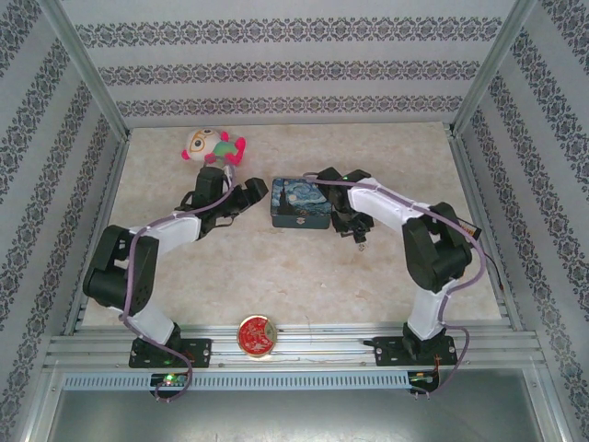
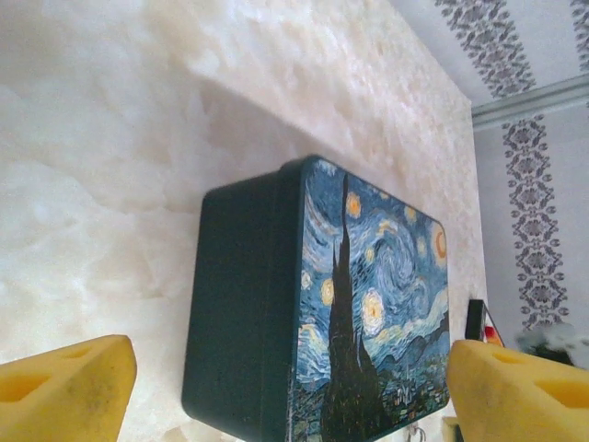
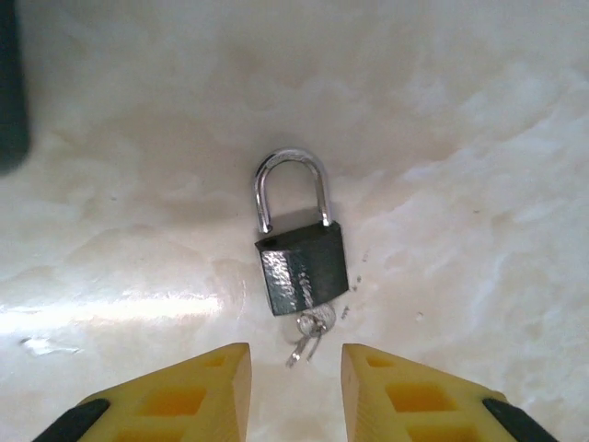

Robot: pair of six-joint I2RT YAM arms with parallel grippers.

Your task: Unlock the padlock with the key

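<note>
The padlock [image 3: 304,269] lies flat on the marble table, dark grey body with its silvery shackle [image 3: 290,180] pointing away from me. The shackle's left leg ends just above a small hole in the body. The key [image 3: 313,330] sticks out of the padlock's near end, with a second small key hanging by it. My right gripper [image 3: 294,373] is open just short of the key, and its yellow fingers [image 3: 207,387] touch nothing. My left gripper [image 2: 290,396] is open wide, facing the blue painted tin [image 2: 368,295], and holds nothing.
The blue tin [image 1: 301,204] sits mid-table between the left gripper [image 1: 253,193] and the right gripper [image 1: 357,232]. A plush toy [image 1: 213,147] lies at the back left. A red round lid [image 1: 257,334] rests on the near rail. Patterned walls enclose the table.
</note>
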